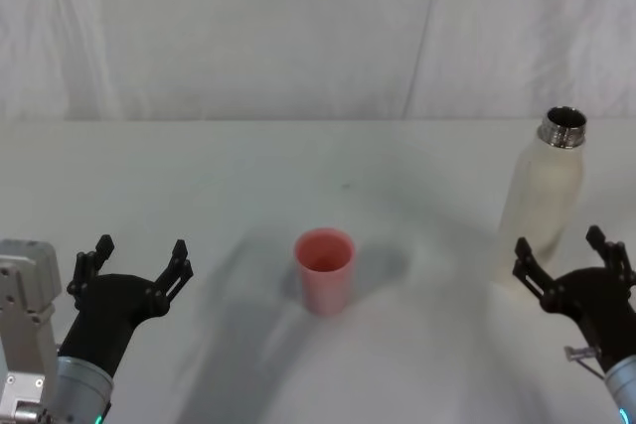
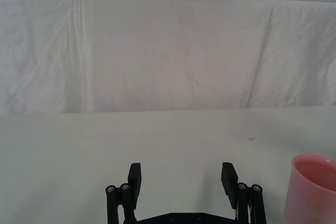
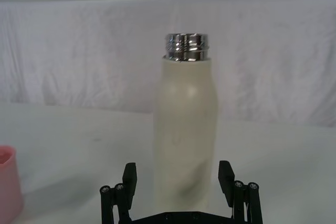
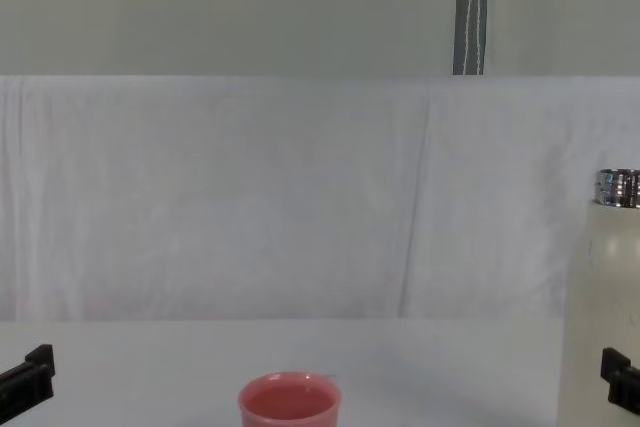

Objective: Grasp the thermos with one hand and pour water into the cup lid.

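Note:
The cream-white thermos (image 1: 543, 204) stands upright at the right of the table, its steel neck uncapped; it also rises in the right wrist view (image 3: 185, 132) and at the chest view's right edge (image 4: 600, 307). My right gripper (image 1: 572, 256) is open just in front of the thermos, fingers (image 3: 129, 178) apart on either side without touching it. The pink cup lid (image 1: 325, 270) stands upright at the table's middle, also visible from the left wrist (image 2: 313, 188) and chest (image 4: 289, 403). My left gripper (image 1: 137, 262) is open at the near left, holding nothing.
A white cloth covers the table (image 1: 248, 176) and hangs as a backdrop (image 4: 250, 197). A grey pole (image 4: 471, 11) stands behind the backdrop. Open table lies between the cup lid and the thermos.

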You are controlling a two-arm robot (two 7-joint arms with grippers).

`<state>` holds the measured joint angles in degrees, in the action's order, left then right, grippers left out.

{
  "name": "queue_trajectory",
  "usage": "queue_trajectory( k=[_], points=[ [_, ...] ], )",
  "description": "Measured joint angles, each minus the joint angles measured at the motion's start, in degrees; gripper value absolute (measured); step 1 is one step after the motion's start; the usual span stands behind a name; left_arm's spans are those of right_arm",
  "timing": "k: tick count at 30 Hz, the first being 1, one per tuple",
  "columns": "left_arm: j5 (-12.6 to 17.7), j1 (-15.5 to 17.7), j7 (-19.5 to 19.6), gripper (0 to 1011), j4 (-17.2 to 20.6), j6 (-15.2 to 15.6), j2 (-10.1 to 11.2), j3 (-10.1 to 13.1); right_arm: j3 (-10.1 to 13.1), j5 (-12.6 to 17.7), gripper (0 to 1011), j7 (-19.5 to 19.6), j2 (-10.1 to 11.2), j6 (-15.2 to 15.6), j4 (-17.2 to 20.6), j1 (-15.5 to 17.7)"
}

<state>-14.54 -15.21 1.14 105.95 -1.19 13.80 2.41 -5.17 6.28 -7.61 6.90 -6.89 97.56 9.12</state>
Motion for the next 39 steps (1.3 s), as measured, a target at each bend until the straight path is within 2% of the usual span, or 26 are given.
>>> queue_trajectory(
  k=[16,39],
  points=[
    [0.0,0.0,0.0,1001,0.0,0.0,0.0,0.0,-2.65,-0.5,1002,-1.59,0.07,-1.01,0.16,2.03],
    [0.0,0.0,0.0,1001,0.0,0.0,0.0,0.0,-5.55,0.88,1002,-4.23,1.52,-1.08,-0.87,1.35]
  ],
)
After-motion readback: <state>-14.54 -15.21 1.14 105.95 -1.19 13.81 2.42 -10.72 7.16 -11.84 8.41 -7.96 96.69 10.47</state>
